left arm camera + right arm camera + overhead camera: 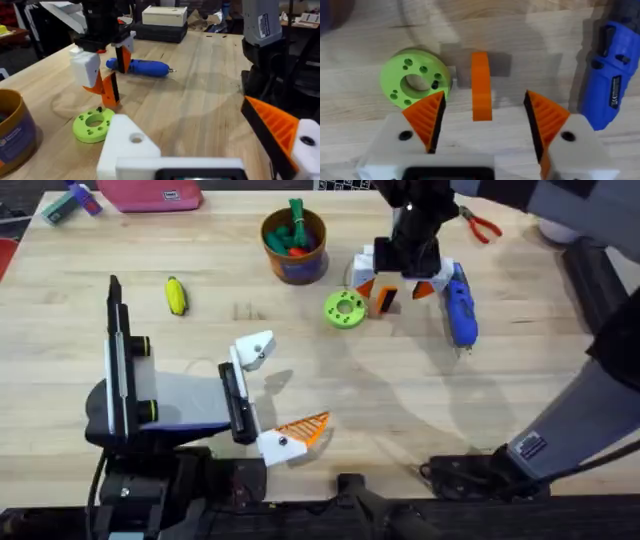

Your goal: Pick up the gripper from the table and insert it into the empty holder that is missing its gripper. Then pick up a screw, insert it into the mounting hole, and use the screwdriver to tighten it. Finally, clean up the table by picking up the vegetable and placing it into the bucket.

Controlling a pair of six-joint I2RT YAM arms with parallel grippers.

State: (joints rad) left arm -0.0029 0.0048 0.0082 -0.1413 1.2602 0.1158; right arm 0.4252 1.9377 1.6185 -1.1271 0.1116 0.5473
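Hovering over the far right part of the table, our right gripper [482, 125] has its fingers spread apart, and the loose orange fingertip, lies on the wood just beyond the gap between them. From the right wrist camera its long axis runs straight away from the fingers, in line with the gap, so a descent would bring one pad to each long side. It appears to stand on edge, though we cannot tell which end is the thin one.

A green disc [415, 84] sits touching or nearly touching the fingertip on one side, and the screwdriver [608, 85] lies well clear on the other; overhead it lies right of the fingertip, long axis near-to-far.

Our left gripper [270, 395] waits at the near left, well apart from all this. Its jaws are open and empty; one carries an orange tip [305, 428], and the other is the empty holder [254, 348], bare white. The right arm is plainly the nearer one.

The vegetable [176, 295] lies far left, and the bucket [295, 245] stands at the far middle.
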